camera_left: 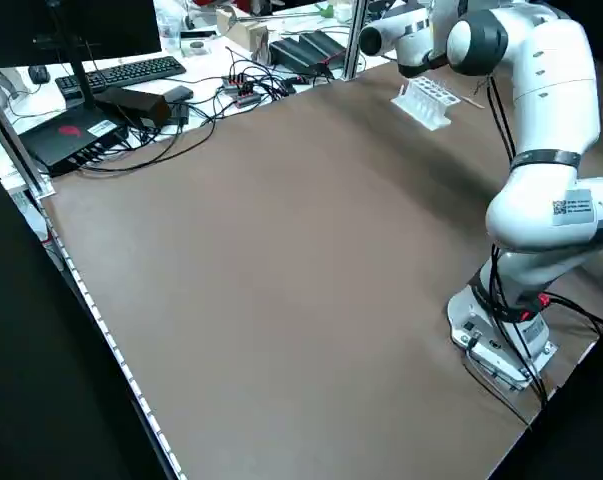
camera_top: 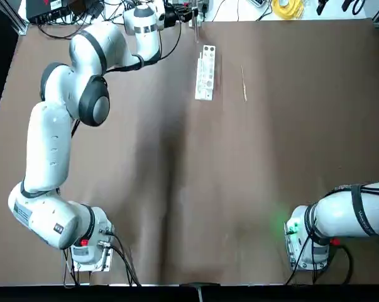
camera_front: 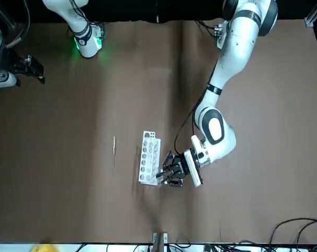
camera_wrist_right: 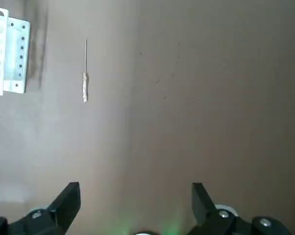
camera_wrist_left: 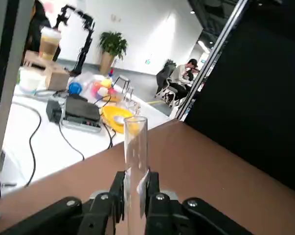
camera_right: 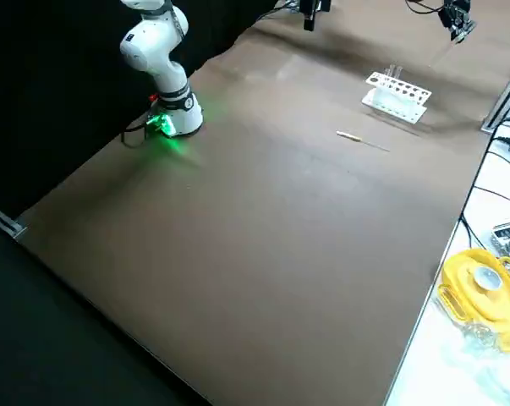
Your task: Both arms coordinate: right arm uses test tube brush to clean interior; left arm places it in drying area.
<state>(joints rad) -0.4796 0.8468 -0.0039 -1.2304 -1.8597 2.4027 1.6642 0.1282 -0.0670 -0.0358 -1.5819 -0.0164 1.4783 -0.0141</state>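
Left end effector [camera_wrist_left: 136,188]: left wrist view, lower centre; fingers [camera_wrist_left: 157,198] closed on a clear test tube [camera_wrist_left: 135,147] standing upright between them.
Right end effector [camera_wrist_right: 136,196]: right wrist view, bottom edge; fingers spread wide, holding nothing, above the bare brown tabletop [camera_wrist_right: 211,98].
Top view: left arm [camera_top: 82,82] reaches to the upper centre, near the drying area [camera_top: 205,72]; test tube brush [camera_top: 244,83] lies just right of the rack, apart from it; right arm [camera_top: 349,214] sits at lower right.
Front view: left end effector at lower centre, right beside the rack's near end; brush lies left of the rack.
Right side view: brush lies flat, lower left of the rack.
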